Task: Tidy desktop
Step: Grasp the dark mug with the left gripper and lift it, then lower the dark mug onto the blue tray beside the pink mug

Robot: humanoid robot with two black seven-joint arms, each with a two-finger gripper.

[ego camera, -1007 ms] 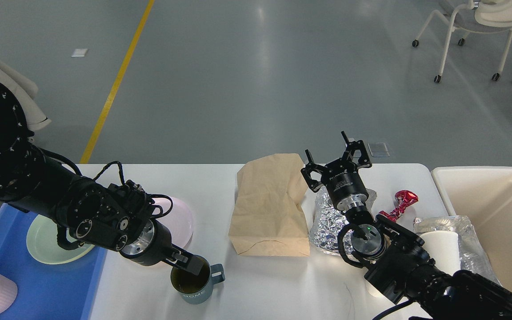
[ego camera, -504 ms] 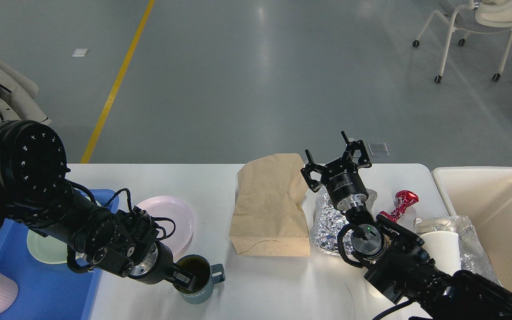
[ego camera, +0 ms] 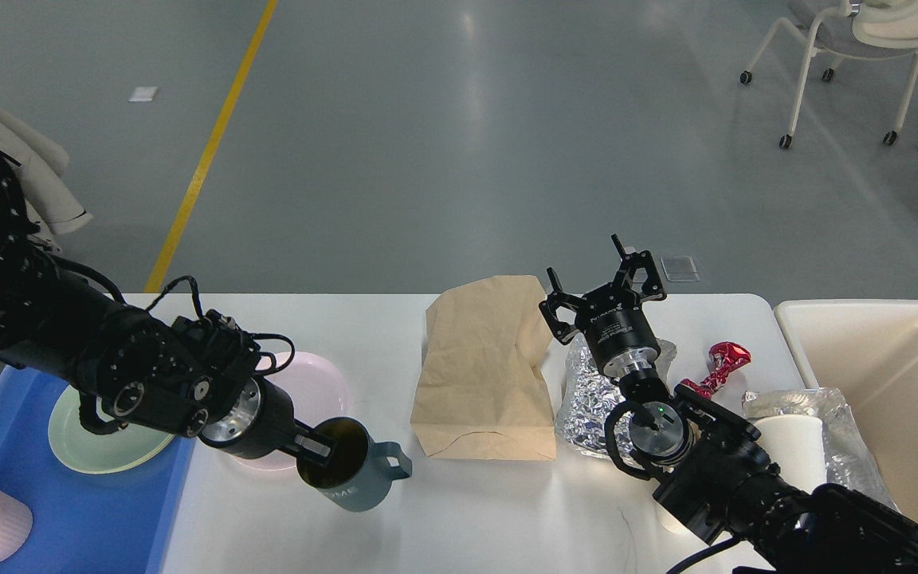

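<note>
Blue-grey mug (ego camera: 355, 477) is tilted, pinched by the rim in my left jaws (ego camera: 317, 448); right jaws (ego camera: 604, 288) spread empty; bag (ego camera: 484, 367), foil (ego camera: 586, 399) still litter the bench (ego camera: 475, 518).

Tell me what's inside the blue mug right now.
One finger of the left gripper reaches inside the mug, clamping its rim. The inner wall looks dark olive. The bottom is hidden by the finger and tilt, so I cannot tell whether it holds anything.
</note>
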